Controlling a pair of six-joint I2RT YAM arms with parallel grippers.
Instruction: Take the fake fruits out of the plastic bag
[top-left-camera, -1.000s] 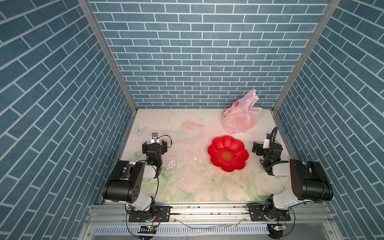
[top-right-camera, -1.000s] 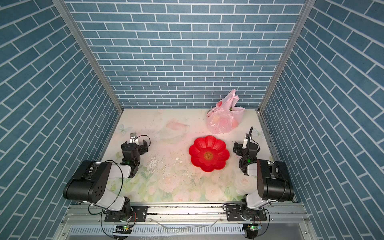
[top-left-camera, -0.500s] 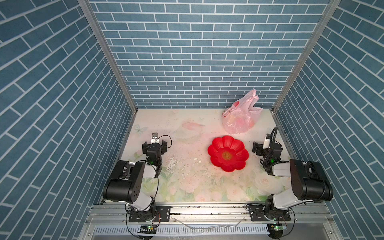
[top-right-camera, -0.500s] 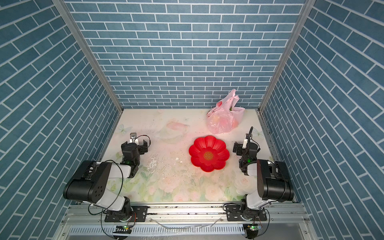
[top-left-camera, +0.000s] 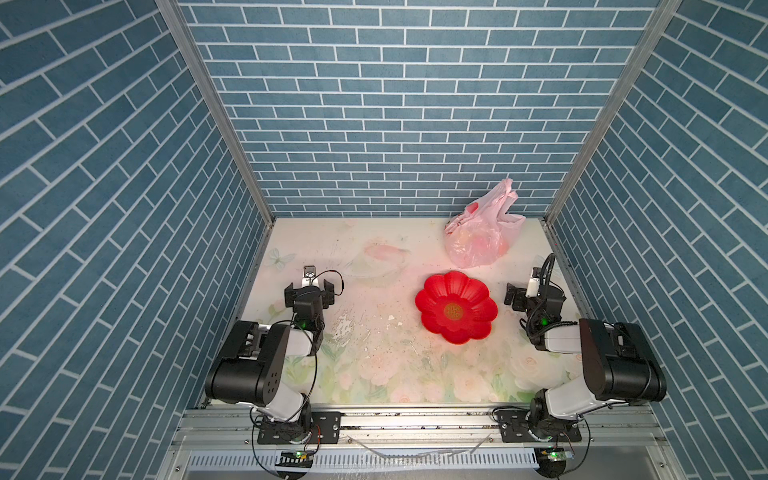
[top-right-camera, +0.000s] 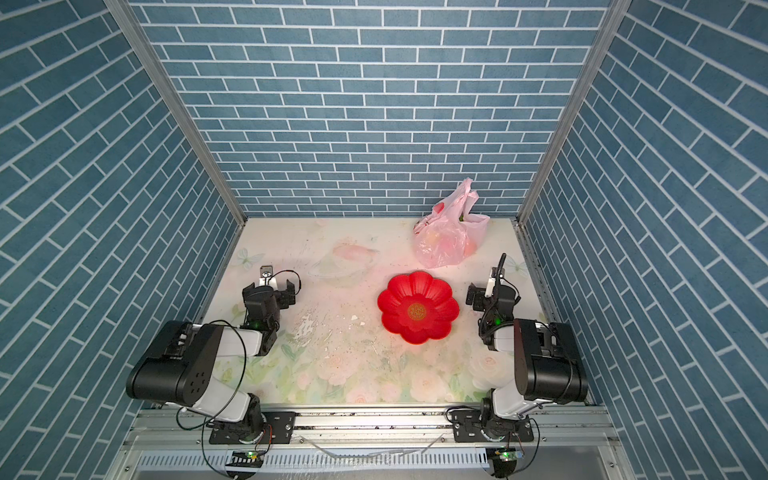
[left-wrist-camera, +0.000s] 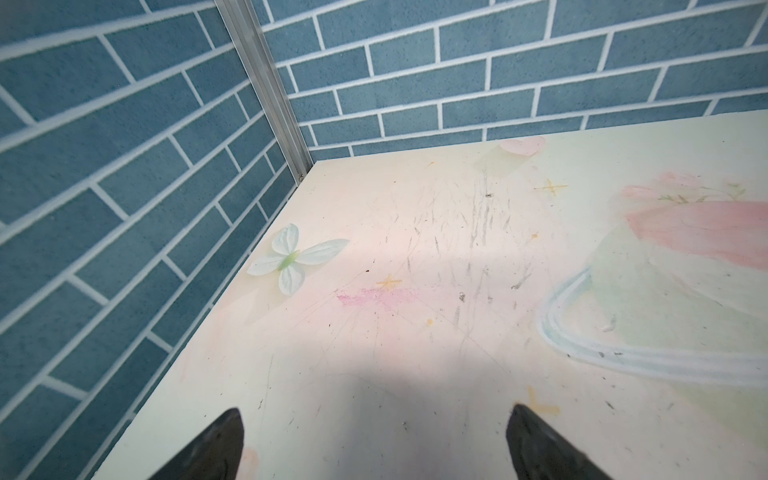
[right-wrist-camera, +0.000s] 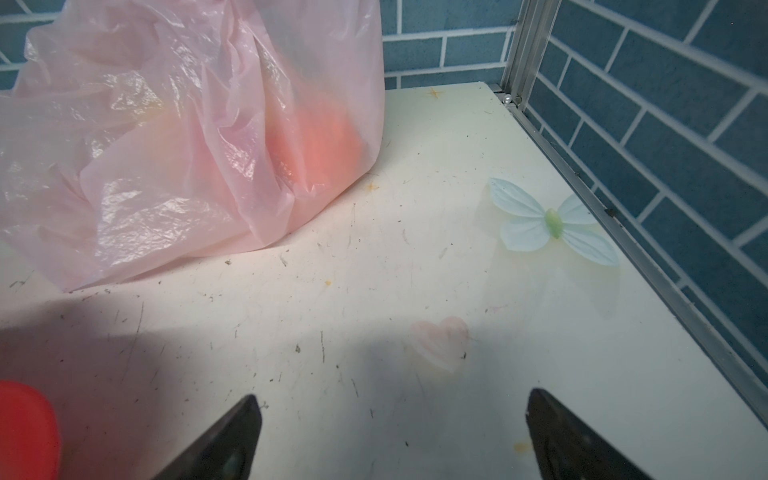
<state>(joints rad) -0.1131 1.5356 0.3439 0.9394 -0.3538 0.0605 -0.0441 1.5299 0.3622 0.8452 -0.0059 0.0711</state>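
Observation:
The pale-pink plastic bag (top-left-camera: 478, 237) (top-right-camera: 446, 239) stands crumpled at the back right of the table, its handles up against the brick wall. The fake fruits (right-wrist-camera: 320, 141) show only as blurred orange, red and yellowish shapes through the bag's film (right-wrist-camera: 166, 145). My right gripper (top-left-camera: 534, 293) (right-wrist-camera: 392, 397) is open and empty, low over the table a short way in front of the bag and apart from it. On the left side of the table my left gripper (top-left-camera: 309, 289) (left-wrist-camera: 376, 409) is open and empty over bare table, far from the bag.
A red flower-shaped dish (top-left-camera: 455, 307) (top-right-camera: 417, 307) lies empty between the arms, nearer the right one; its rim (right-wrist-camera: 25, 428) shows in the right wrist view. Blue brick walls with metal corner posts (left-wrist-camera: 266, 83) enclose the flower-printed table (top-left-camera: 374, 353) on three sides.

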